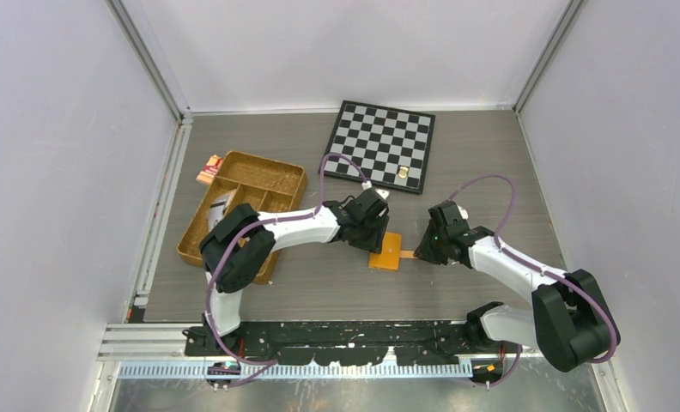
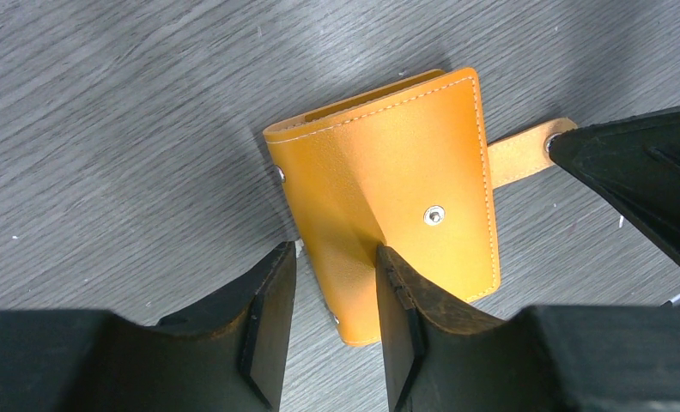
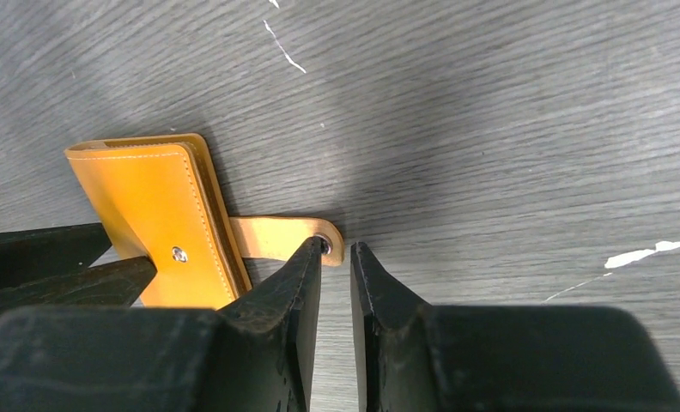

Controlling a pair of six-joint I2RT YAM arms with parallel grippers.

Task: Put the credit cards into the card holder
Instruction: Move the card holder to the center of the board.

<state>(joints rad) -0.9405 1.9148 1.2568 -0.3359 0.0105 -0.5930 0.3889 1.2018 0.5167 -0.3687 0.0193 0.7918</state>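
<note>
The fingers of our left gripper (image 2: pixel 333 249) stand part-spread astride a corner of the small flat orange leather card holder (image 2: pixel 388 172) on the grey wood-grain table (image 2: pixel 105 129); whether they pinch it we cannot tell. Our right gripper (image 3: pixel 337 245), jaws narrowly apart on nothing, touches its tan snap strap (image 3: pixel 272 236). Beyond: a black-and-white chessboard (image 1: pixel 381 144) bearing one yellowish piece (image 1: pixel 403 174), and a brown woven divided tray (image 1: pixel 264 161), something pale (image 1: pixel 222 203) in one compartment.

**Robot laboratory test cell.** Plain pale partition walls (image 1: pixel 53 172) on aluminium posts (image 1: pixel 148 60) enclose a grey wood-grain table (image 1: pixel 491 146) at left, rear and right. A cabled left arm (image 1: pixel 302 225) and right arm (image 1: pixel 513 264) stand on a metal rail (image 1: pixel 354 330) along the frame's bottom edge.
</note>
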